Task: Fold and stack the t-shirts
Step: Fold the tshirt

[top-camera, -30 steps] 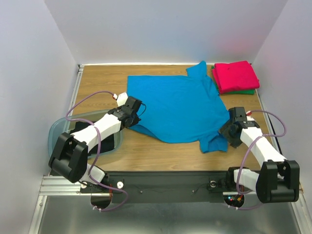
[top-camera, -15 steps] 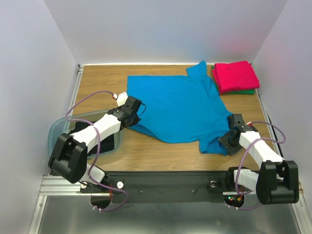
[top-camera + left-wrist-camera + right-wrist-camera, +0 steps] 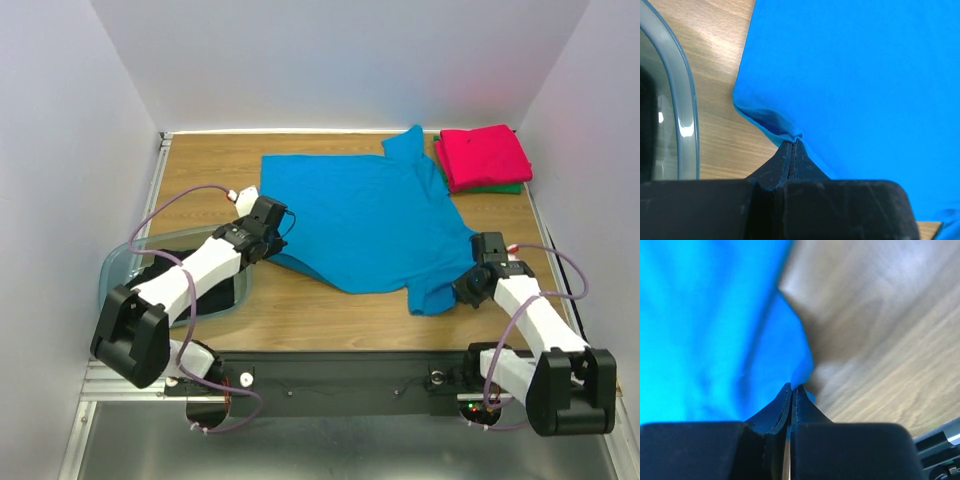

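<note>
A bright blue t-shirt (image 3: 370, 215) lies spread flat across the middle of the wooden table. My left gripper (image 3: 268, 232) is shut on the blue shirt's near-left hem (image 3: 796, 136), where the cloth bunches at the fingertips. At the near-right corner, my right gripper (image 3: 467, 290) is shut on the blue cloth (image 3: 802, 371) at its edge. A folded red-pink t-shirt (image 3: 483, 155) rests on a folded green one (image 3: 508, 188) at the far right.
A translucent blue-grey plastic bin (image 3: 115, 270) hangs over the table's near-left edge, under my left arm, and its rim (image 3: 682, 100) shows in the left wrist view. White walls close in the table on three sides. Bare wood (image 3: 300, 310) lies in front of the shirt.
My right gripper came down onto the shirt's near-right corner and closed on it. The left arm shifted slightly, still gripping the hem.
</note>
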You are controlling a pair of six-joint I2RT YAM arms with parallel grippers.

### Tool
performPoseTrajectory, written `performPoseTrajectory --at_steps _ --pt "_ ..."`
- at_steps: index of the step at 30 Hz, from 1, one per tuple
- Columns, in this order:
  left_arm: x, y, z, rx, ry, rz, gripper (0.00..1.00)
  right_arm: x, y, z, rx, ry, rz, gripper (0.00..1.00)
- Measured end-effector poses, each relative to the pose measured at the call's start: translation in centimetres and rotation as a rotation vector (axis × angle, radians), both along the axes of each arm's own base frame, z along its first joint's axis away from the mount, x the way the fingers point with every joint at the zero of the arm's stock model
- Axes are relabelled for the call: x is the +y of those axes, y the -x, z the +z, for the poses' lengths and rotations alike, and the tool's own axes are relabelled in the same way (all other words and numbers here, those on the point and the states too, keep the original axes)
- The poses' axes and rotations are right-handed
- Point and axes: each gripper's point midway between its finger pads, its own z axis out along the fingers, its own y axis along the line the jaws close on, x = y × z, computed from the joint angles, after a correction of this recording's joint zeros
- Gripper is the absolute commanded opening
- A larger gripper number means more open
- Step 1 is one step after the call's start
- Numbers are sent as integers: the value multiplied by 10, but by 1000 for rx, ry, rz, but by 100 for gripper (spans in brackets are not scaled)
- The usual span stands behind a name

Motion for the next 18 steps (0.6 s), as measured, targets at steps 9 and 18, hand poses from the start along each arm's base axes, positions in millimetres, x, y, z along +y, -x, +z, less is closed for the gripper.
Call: performPoseTrajectory --at_steps 9,18 --pt "2 0 81 -173 76 -22 0 -12 -83 177 -518 110 76 0" --pt "8 19 312 -668 303 -102 0 -22 -84 393 -1000 223 80 0"
